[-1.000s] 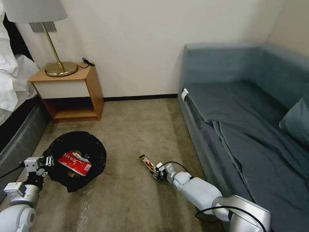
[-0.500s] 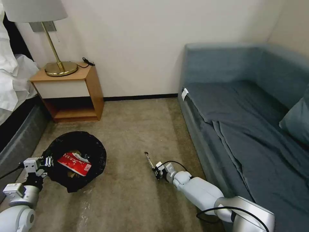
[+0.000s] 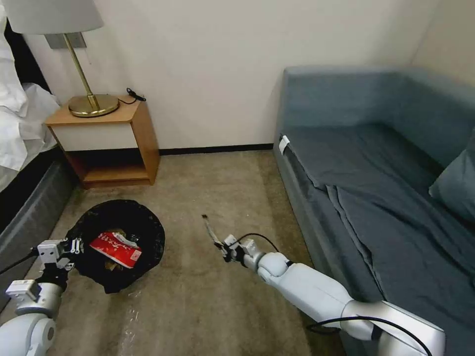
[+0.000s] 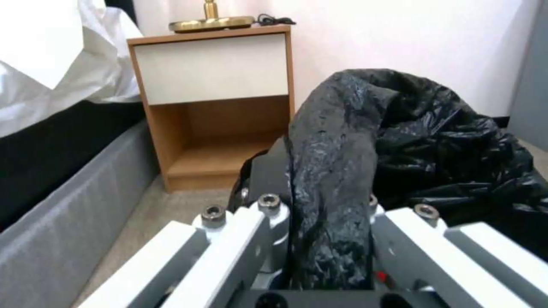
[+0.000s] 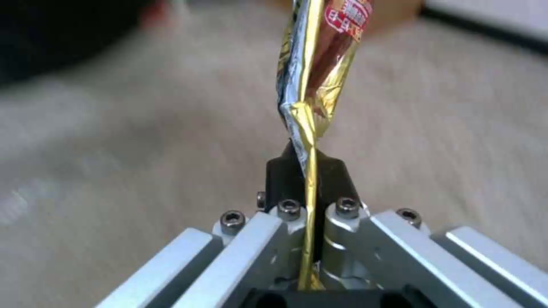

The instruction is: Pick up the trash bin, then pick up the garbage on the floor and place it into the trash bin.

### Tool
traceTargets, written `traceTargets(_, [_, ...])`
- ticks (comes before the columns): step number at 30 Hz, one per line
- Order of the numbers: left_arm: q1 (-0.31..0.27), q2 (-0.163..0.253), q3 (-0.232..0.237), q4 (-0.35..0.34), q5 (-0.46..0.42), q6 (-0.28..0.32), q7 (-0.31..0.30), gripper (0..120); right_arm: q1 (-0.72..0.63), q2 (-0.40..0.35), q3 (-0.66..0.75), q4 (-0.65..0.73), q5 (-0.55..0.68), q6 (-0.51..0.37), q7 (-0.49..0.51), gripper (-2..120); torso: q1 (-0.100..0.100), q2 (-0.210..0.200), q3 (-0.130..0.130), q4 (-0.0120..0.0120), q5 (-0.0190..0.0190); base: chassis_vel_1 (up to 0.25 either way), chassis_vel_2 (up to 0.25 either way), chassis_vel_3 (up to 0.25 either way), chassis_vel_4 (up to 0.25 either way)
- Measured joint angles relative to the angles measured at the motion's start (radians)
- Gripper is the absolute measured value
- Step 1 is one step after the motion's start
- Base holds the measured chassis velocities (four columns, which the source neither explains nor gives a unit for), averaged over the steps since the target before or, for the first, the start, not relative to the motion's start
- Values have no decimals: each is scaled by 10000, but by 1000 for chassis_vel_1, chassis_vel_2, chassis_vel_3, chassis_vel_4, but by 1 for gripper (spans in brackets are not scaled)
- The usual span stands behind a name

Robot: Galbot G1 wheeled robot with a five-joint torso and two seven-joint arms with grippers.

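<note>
Foil snack wrapper, brown-gold, thin and crinkled [image 3: 210, 228]: judged very light, limp and slick, so it will flutter and could slide out of a loose pinch. Best hold is across a flat end with the pads fully closed on it, which is what the right wrist view shows. The right claw [image 3: 223, 247] is clamped narrow on the wrapper's lower end [image 5: 311, 128]; the foil passes straight between the pads and stands up and out beyond the tips, twisted just past the grip. In the head view the strip is clear of the carpet, roughly mid-floor between the bin and the blue-grey sofa [image 3: 376, 163].

Small round bin lined with a black plastic bag [image 3: 118, 237]: is held up over the left side of the floor, close to the grey bed base [image 3: 29, 207] and in front of the wooden nightstand [image 3: 106, 143]. Bag film is soft and bunches easily. The left claw [image 3: 69, 247] is closed on the bin's near edge, a fold of black liner [image 4: 331, 179] gathered between its pads. A red wrapper with white lettering [image 3: 116, 248] lies inside the bin, on other litter I cannot make out.

Foil strip and bin are well apart; the strip lies to the right of the bin opening.
</note>
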Motion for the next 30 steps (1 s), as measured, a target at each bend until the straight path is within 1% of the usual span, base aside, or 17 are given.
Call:
traceTargets(3, [-16, 6, 8, 13, 15, 7, 0, 6, 20, -17, -19, 329, 35, -51, 81, 0, 0, -1, 0, 1, 0, 0, 0, 0, 0])
traceTargets(4, [-61, 12, 21, 13, 28, 40, 0, 6, 145, -53, -131, 1213, 182, -180, 286, 0, 0, 0, 0, 3, -1, 0, 0, 0, 0])
traceTargets(5, [-90, 21, 27, 0, 32, 65, -8, 6, 247, -91, -248, 1677, 316, -254, 416, 0, 0, 0, 0, 4, 0, 0, 0, 0, 0])
traceTargets(6, [-90, 21, 27, 0, 32, 65, -8, 6, 247, -91, -248, 1677, 316, -254, 416, 0, 0, 0, 0, 4, 0, 0, 0, 0, 0])
traceTargets(8, [-166, 45, 51, -15, 53, 116, -14, 6, 584, -192, -499, 2545, 542, -403, 609, 0, 0, 0, 0, 3, -1, 0, 0, 0, 0])
traceTargets(14, [-241, 75, 81, -22, 69, 165, -24, 6, 1066, -340, -718, 3434, 1097, -662, 829, 0, 0, 0, 0, 1, -1, 0, 0, 0, 0])
traceTargets(16, [-315, 76, 112, -22, 93, 192, -35, 6, 1376, -394, -889, 4024, 1666, -909, 1011, 0, 0, 0, 0, 1, -1, 0, 0, 0, 0])
traceTargets(17, [-315, 76, 112, -22, 93, 192, -35, 6, 1376, -394, -889, 4024, 1666, -909, 1011, 0, 0, 0, 0, 1, -1, 0, 0, 0, 0])
traceTargets(19, [-370, 72, 168, -30, 96, 218, -49, 6, 1591, -343, -1112, 4409, 2316, -1109, 1233, 0, 0, 0, 0, 0, 0, 0, 0, 0, 0])
traceTargets(20, [-370, 72, 168, -30, 96, 218, -49, 6, 1591, -343, -1112, 4409, 2316, -1109, 1233, 0, 0, 0, 0, 0, 0, 0, 0, 0, 0])
traceTargets(22, [-451, 11, 277, -38, 108, 230, -67, 6, 1919, 19, -1480, 4500, 2981, -1283, 1564, 0, 0, 0, 0, 1, 0, 0, 0, 0, 0])
traceTargets(23, [-451, 11, 277, -38, 108, 230, -67, 6, 1919, 19, -1480, 4500, 2981, -1283, 1564, 0, 0, 0, 0, 1, 0, 0, 0, 0, 0])
traceTargets(24, [-474, -48, 355, -37, 147, 230, -69, 6, 2081, 317, -1667, 4209, 3128, -1277, 1654, 0, 0, 0, 0, 1, -1, 0, 0, 0, 0])
traceTargets(25, [-474, -48, 355, -37, 147, 230, -69, 6, 2081, 317, -1667, 4209, 3128, -1277, 1654, 0, 0, 0, 0, 1, -1, 0, 0, 0, 0])
traceTargets(26, [-483, -104, 409, -38, 175, 230, -69, 6, 2155, 560, -1772, 3897, 3214, -1219, 1704, 0, 0, 0, 0, 3, -2, 0, 0, 0, 0])
traceTargets(28, [-484, -127, 426, -42, 186, 230, -71, 6, 2157, 652, -1802, 3777, 3235, -1178, 1725, 0, 0, 0, 0, 2, -2, 0, 0, 0, 0])
traceTargets(30, [-456, -313, 543, -142, 307, 223, -82, 6, 1888, 1407, -1933, 2666, 3156, -734, 1804, 0, 0, 2, 0, 2, -2, 0, 0, 0, 0])
